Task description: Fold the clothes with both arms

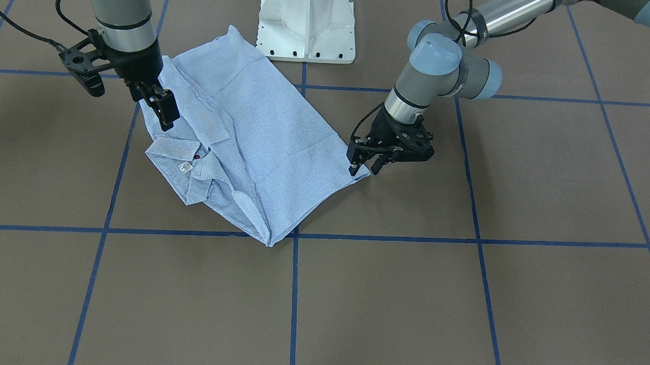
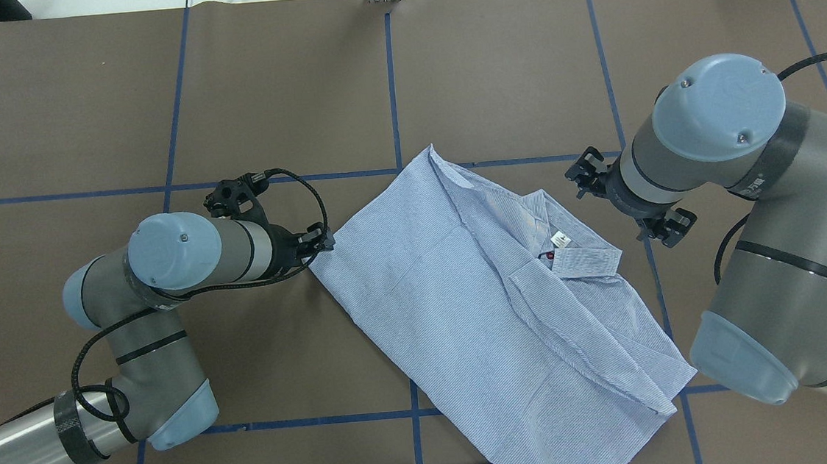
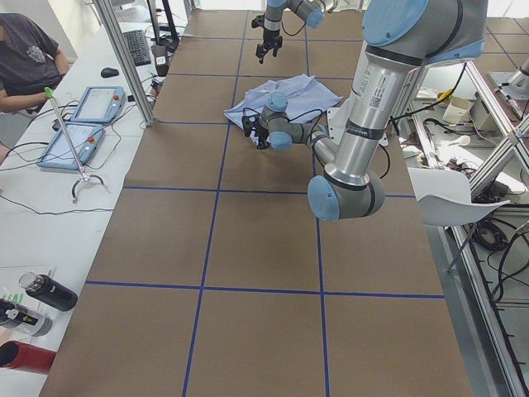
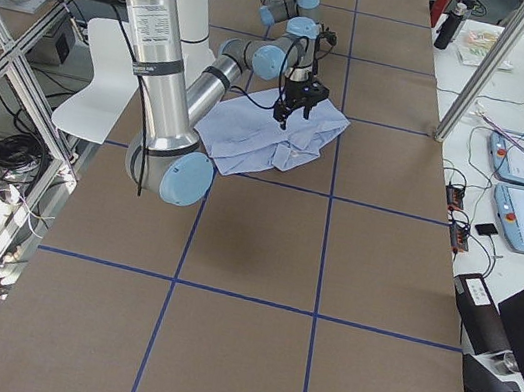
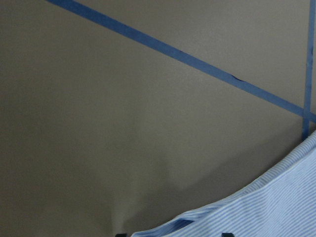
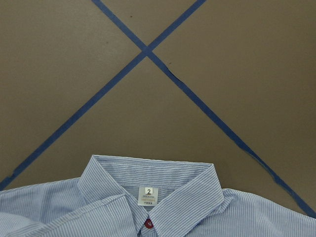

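A light blue, finely striped button-up shirt (image 1: pixel 260 139) lies folded on the brown, blue-taped surface (image 1: pixel 407 311), collar (image 1: pixel 172 148) and white neck label (image 1: pixel 186 167) up. At the shirt's hem corner the black left end effector (image 1: pixel 363 169) is parted, fingers (image 1: pixel 353 168) astride the edge. The black right end effector (image 1: pixel 165 117) hangs just beside the shirt's collar; it is spread wide. Behind the shirt stands a white pedestal base (image 1: pixel 306 23).

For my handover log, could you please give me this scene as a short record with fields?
garment: light blue striped shirt, partly folded, lying on the table
collar: facing up, white neck label visible
left gripper: open, low at the shirt's corner
right gripper: over the shirt near the collar; wide open
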Motion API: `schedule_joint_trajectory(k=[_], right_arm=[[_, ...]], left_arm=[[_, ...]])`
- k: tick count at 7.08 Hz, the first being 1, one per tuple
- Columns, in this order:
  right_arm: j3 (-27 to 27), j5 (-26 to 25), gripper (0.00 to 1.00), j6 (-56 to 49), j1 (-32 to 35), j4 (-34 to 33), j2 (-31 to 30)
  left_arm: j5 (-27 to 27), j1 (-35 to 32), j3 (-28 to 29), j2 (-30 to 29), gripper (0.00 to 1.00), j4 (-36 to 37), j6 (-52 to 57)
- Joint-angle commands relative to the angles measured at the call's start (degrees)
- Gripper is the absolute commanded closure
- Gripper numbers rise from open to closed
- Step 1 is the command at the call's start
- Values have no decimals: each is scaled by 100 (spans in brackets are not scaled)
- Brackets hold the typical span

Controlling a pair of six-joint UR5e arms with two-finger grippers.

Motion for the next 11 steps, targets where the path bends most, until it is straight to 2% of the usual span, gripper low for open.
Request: schedule_joint_trajectory(k=[1, 2, 4, 6, 7, 8, 9, 10, 11], right_arm=[[-29, -1, 0, 0, 55, 46, 1], [-29, -1, 0, 8, 72, 46, 10], [-29, -1, 0, 17, 90, 46, 10], [-38, -1, 0, 17, 108, 46, 10], [-29, 8, 0, 17, 108, 46, 10], [-20, 17, 0, 9, 108, 46, 10], [-20, 17, 0, 8, 108, 46, 10], [-29, 17, 0, 17, 90, 46, 10], [-20, 17, 0, 26, 81, 46, 10]], left_arm=[[8, 13, 23, -16, 74, 2, -8], [8, 13, 15, 2, 100, 2, -8], [86, -135, 15, 37, 100, 2, 62], [69, -660, 6, 20, 100, 2, 1217], [69, -977, 302, -76, 100, -41, 1501], [191, -1354, 1088, -591, 100, -155, 1539], [227, -1593, 2157, -1388, 100, -408, 1696], [506, -1761, 3351, -2153, 100, -733, 1723], [596, -1806, 3824, -2473, 84, -997, 1837]])
